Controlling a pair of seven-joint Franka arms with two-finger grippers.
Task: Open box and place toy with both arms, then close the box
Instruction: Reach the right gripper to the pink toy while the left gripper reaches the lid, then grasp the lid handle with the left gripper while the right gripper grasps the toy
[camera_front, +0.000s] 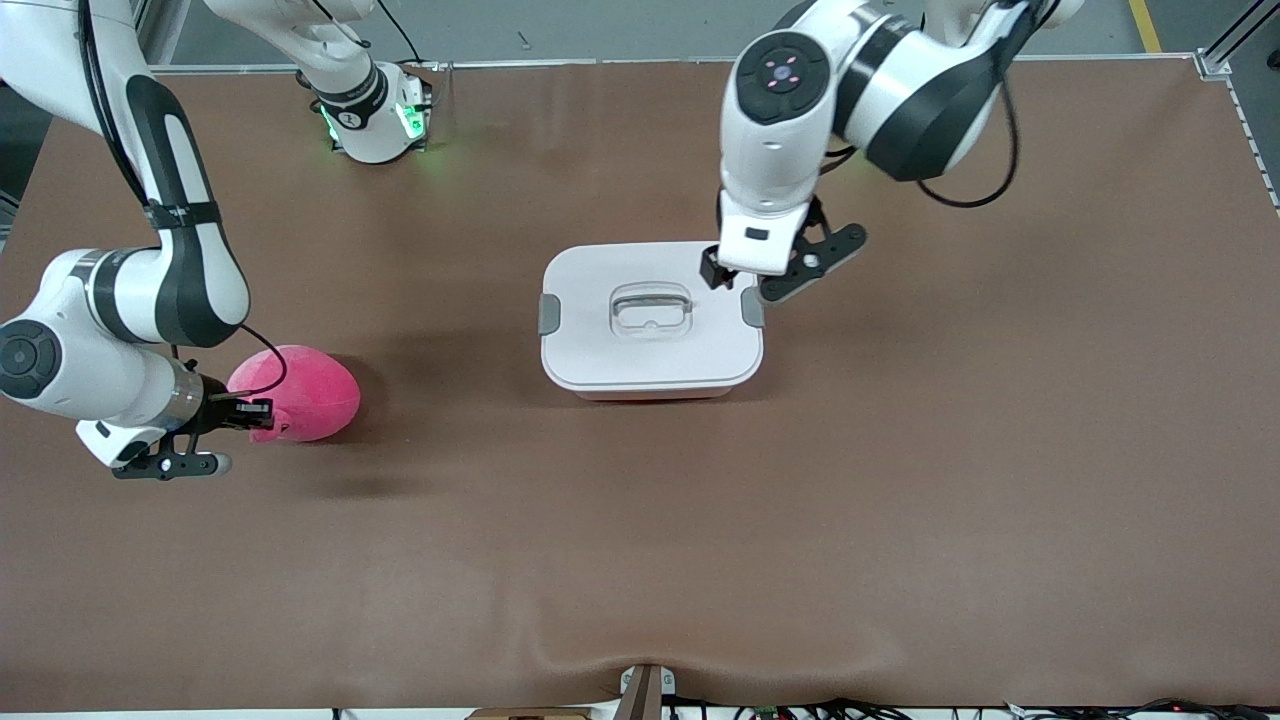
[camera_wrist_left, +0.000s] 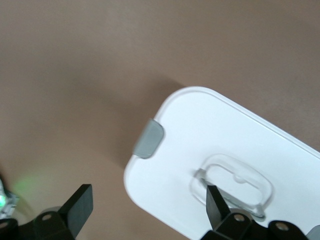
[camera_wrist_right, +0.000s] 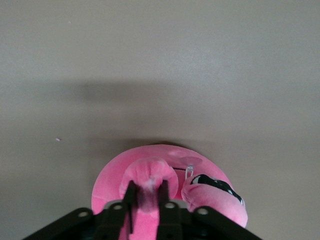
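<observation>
Two claws busy: right claw (camera_front: 262, 412) pinched on the plush toy (camera_front: 305, 392) at mid-left of frame, on the surface (camera_front: 640, 550). Left claw (camera_front: 738, 283), wide, over box (camera_front: 650, 318) at center, lid (camera_wrist_left: 235, 145) on. Next, we reckon: unclip lid w/ left.

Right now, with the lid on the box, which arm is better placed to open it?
Left. The left gripper hangs open over the box by a grey clip. The right gripper is shut on the toy at the right arm's end of the table.
</observation>
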